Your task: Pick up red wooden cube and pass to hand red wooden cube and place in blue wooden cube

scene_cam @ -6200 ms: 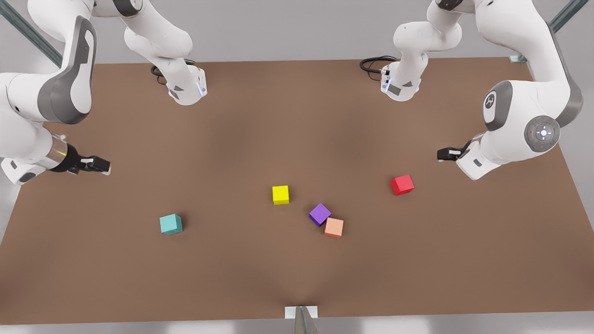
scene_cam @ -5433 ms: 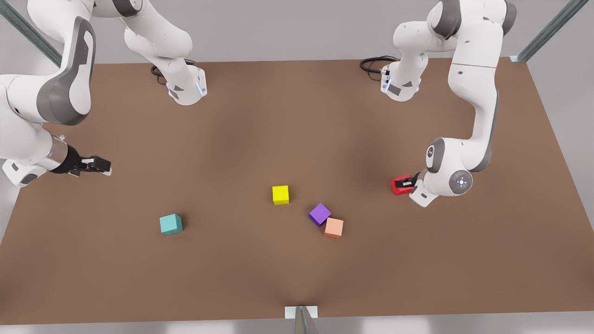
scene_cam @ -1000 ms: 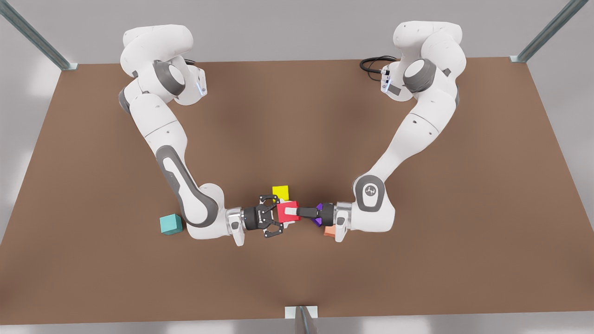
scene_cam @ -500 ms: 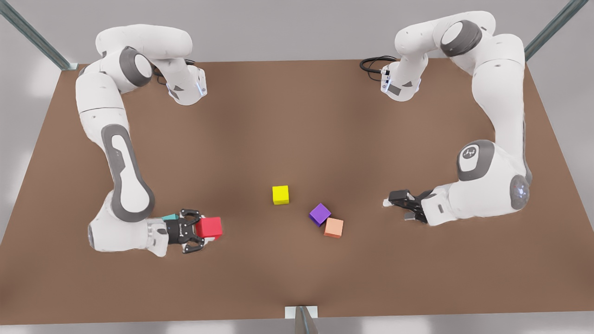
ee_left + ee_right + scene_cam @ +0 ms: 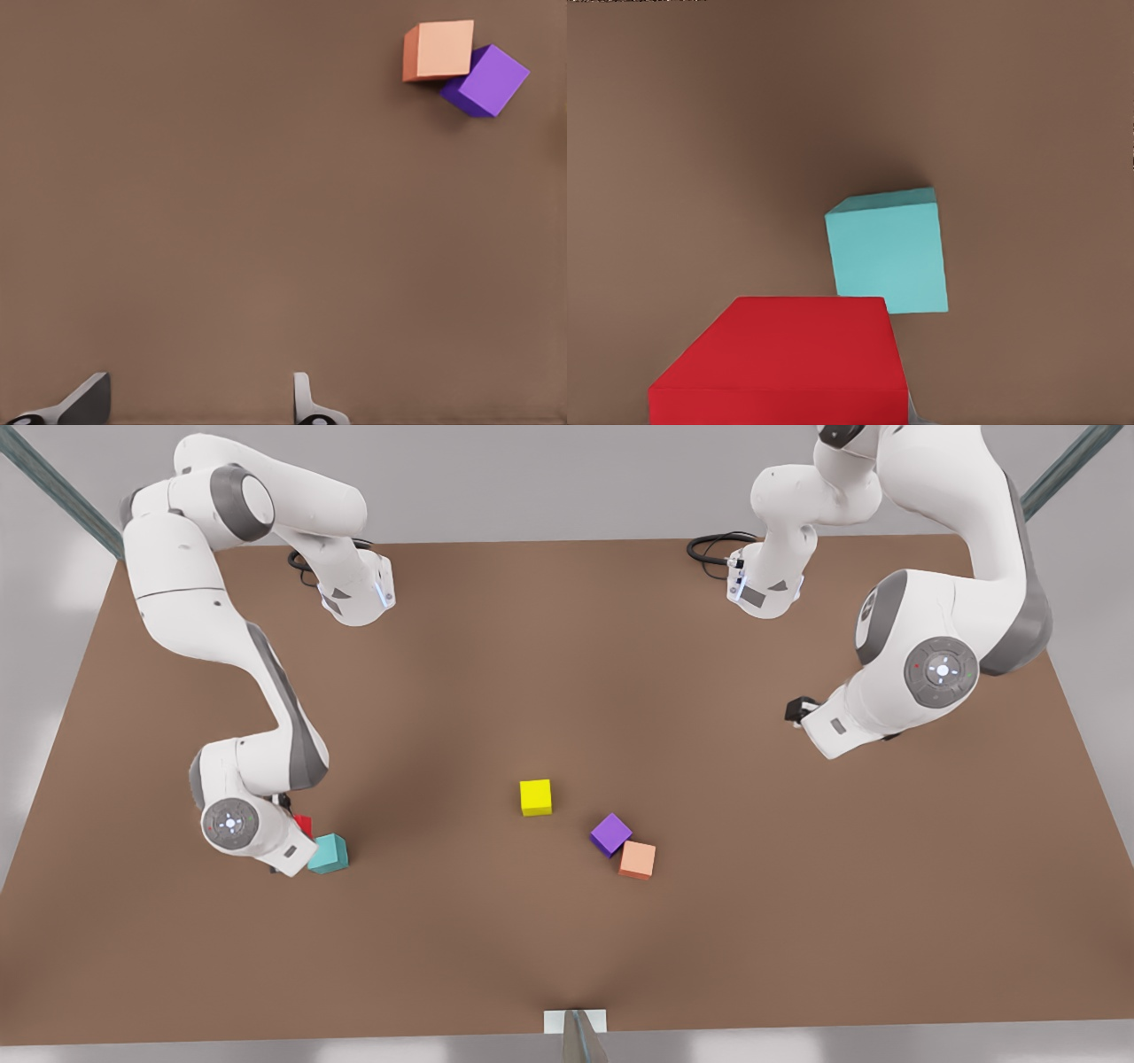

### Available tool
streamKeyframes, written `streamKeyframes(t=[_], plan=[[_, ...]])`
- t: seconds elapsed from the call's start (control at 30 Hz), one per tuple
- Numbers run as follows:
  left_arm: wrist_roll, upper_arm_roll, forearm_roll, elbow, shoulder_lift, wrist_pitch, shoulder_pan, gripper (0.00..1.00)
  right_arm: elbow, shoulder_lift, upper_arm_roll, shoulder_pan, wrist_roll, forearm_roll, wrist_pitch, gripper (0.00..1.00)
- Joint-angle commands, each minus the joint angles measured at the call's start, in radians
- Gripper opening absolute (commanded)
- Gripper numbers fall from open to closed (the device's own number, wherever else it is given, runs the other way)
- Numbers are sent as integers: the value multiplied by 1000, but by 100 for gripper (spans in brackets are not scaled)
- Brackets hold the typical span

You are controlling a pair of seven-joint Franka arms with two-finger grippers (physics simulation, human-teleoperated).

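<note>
Red wooden cube [image 5: 780, 359]: held in the right gripper [image 5: 288, 841], whose fingers are hidden behind the wrist in the front view; the cube fills the near edge of the right wrist view, so the grip is taken as pinching it. In the front view a sliver of the red wooden cube [image 5: 303, 825] shows at about 10 o'clock of the blue wooden cube [image 5: 328, 854], just beside it and seemingly above the table [image 5: 567, 691]. Blue wooden cube [image 5: 889, 252]: resting on the table, its near corner overlapped by the red one in the wrist view.

Left gripper [image 5: 199, 403]: fingers spread with nothing between them, hovering over bare table. From the front it sits at 3 o'clock of the scene [image 5: 800, 710], well apart from the cubes. Salmon-orange cube [image 5: 637, 860] and purple cube [image 5: 610, 833] touch at a corner; yellow cube [image 5: 535, 797] lies at about 10 o'clock of the purple one.
</note>
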Motion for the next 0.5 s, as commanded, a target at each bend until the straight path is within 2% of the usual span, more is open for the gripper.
streamKeyframes(t=[0.0, 0.47], plan=[[-20, -1, -4, 0, 0, -18, 2, 100, 1, 16, 2, 0, 526, -2, 90, 50], [-19, -1, -2, 0, 1, -18, 2, 100, -75, 17, 3, -31, 527, 89, 158, 50]])
